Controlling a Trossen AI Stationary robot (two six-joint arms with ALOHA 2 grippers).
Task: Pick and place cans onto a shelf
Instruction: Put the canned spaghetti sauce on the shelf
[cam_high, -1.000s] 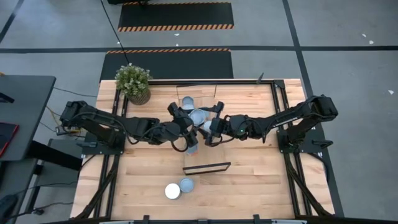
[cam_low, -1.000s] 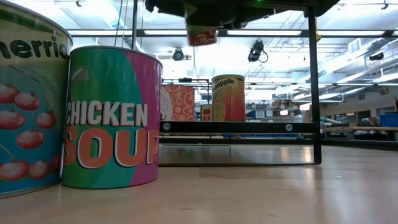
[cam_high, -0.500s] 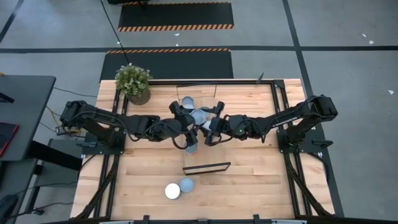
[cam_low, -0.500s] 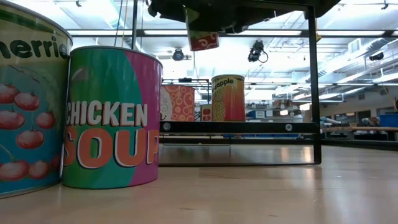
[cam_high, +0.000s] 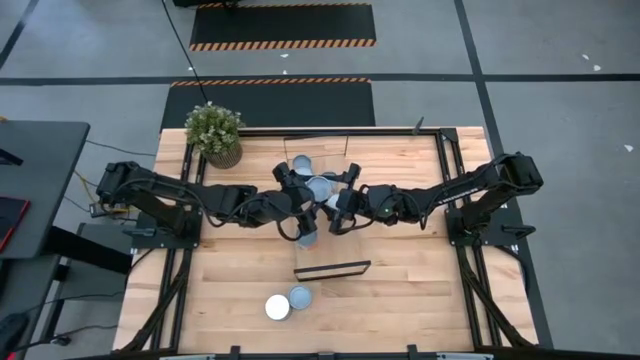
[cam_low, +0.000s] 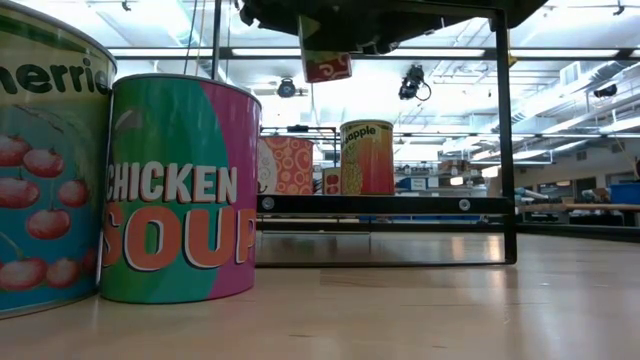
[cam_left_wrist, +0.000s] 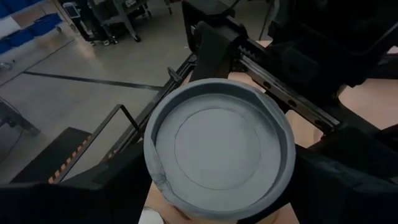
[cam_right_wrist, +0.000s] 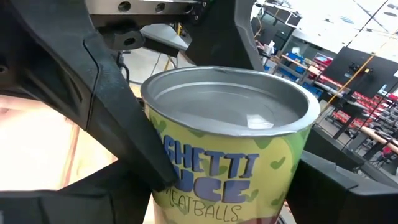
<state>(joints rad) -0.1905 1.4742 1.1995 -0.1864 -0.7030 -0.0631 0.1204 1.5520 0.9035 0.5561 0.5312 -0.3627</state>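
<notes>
- From above I count five can tops: two side by side near the table's near edge, a white-topped can and a grey-topped can; one on the shelf, at its far end; one held up above it between the grippers; and one more under the left arm's fingers.
- From table height the two near ones read as a cherries can and a chicken soup can, both upright, long axis vertical, touching or nearly so.
- One potted plant sits at the far left corner.
- My left gripper is near the middle of the table, its fingers spread wide around a can that it holds up off the table; the left wrist view looks at that can's round grey end, and in the low view its red label hangs high up.
- My right gripper is just right of the left one, over the shelf, fingers closed on an upright green spaghetti-sauce can.
- The table is pale wood planks with a black frame.
- Around it I see grey floor with hazard-striped mats; beyond, an open workshop with ceiling lights.
</notes>
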